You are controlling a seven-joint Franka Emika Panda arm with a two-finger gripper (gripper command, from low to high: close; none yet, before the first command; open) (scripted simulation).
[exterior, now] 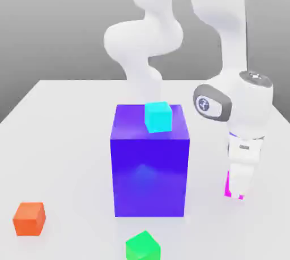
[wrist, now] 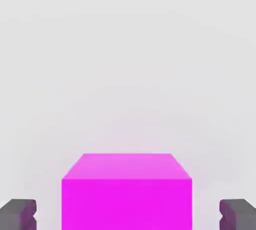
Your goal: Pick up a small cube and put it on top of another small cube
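Observation:
The small magenta cube (wrist: 126, 191) rests on the white table between my gripper's (wrist: 128, 215) two dark fingertips (wrist: 18, 214), with a gap on each side, so the gripper stands open around it. In the exterior view the gripper (exterior: 235, 190) is lowered to the table on that view's right, and just a sliver of the magenta cube (exterior: 227, 187) shows beside the fingers. The other small cube, bright green (exterior: 143, 246), sits at the front edge of the exterior view, well to the left of the gripper.
A big blue-violet block (exterior: 150, 165) stands mid-table left of the gripper and behind the green cube, with a cyan cube (exterior: 157, 116) on top. An orange cube (exterior: 29, 218) lies at the front left. The white table (exterior: 68, 140) spreads around them.

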